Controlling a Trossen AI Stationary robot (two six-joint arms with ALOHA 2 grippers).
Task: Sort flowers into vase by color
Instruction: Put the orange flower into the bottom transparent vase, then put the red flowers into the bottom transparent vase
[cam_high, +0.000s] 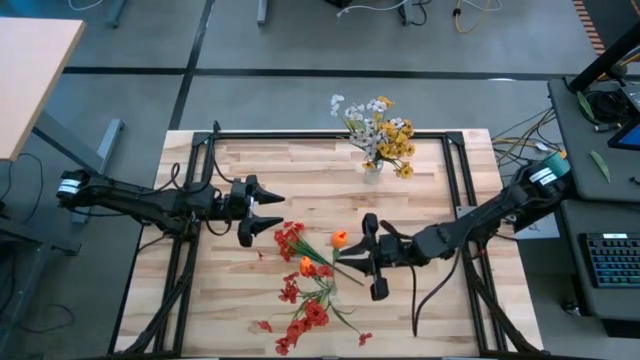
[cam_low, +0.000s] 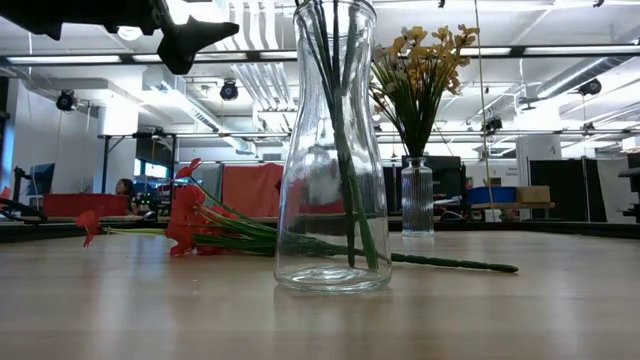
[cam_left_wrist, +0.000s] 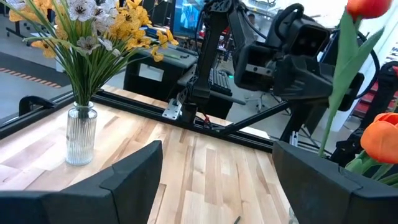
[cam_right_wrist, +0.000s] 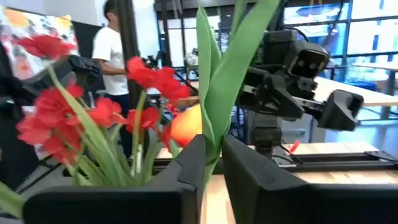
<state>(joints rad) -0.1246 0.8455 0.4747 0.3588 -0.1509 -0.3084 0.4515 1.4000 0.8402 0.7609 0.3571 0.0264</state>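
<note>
An orange tulip (cam_high: 339, 238) on a green stem stands nearly upright above the middle of the wooden table (cam_high: 440, 310), its bloom uppermost and its long axis close to vertical, the stem and a broad green leaf (cam_right_wrist: 225, 68) pinched between the closed fingers (cam_right_wrist: 186, 167) of the right gripper (cam_high: 373, 266), as the right wrist view shows. Just beside it, red flowers (cam_high: 300, 300) lie flat in a loose heap on the table's near centre, their stems running diagonally from the blossoms at the back left toward the front right. At the far edge of the table a small ribbed glass vase (cam_high: 372, 172) holds white and yellow flowers (cam_high: 380, 128) upright. In the low view a clear glass carafe (cam_low: 333, 150) stands close to the camera with green stems inside it. The left gripper (cam_high: 262, 209) hovers above the table to the left of the heap, well apart from the tulip, its fingers spread and empty. A person in a white shirt (cam_right_wrist: 111, 46) stands in the room behind.
</note>
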